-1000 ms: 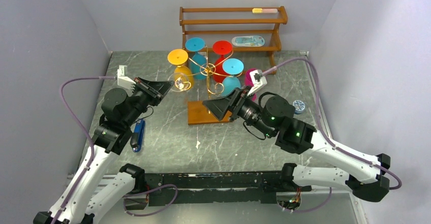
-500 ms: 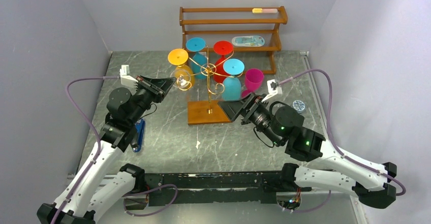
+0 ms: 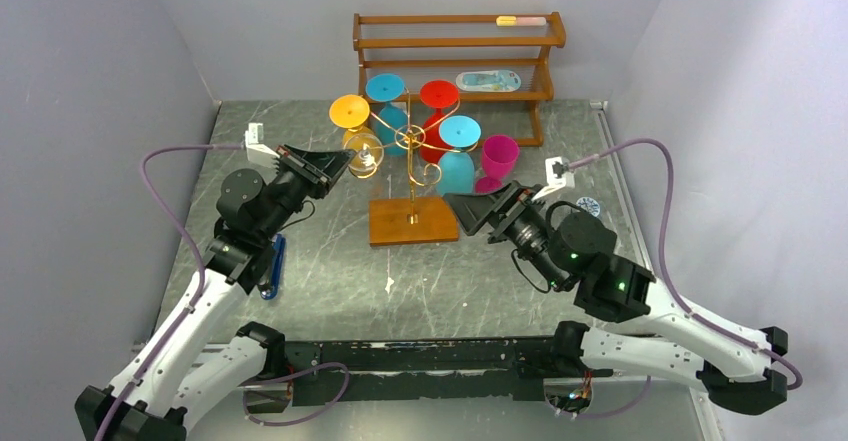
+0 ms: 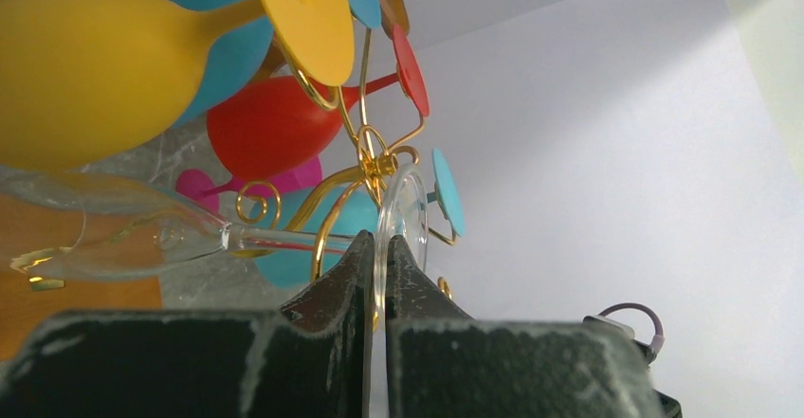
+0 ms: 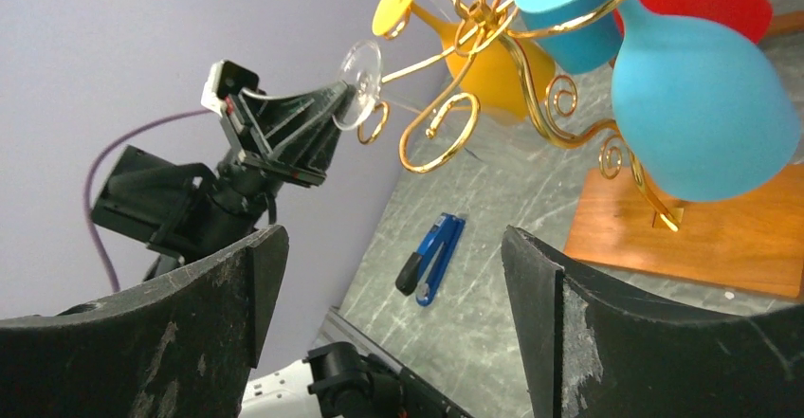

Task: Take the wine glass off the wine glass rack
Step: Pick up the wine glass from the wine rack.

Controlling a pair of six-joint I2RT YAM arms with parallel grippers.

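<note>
left jaws pinch foot of clear wine glass.

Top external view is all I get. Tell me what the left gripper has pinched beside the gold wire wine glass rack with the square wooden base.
Observer: In the left wrist view, the left gripper is shut on the round foot of the clear wine glass, held edge-on between its fingers.
Operator: Report where its bowl points.
Observer: In that view the bowl points left, just below the opaque yellow wine glass. The stem crosses a gold arm of the wine glass rack, and I cannot tell if it is free.
Operator: Check the right gripper.
Observer: In the right wrist view, the right gripper is open with nothing between its fingers.
</note>
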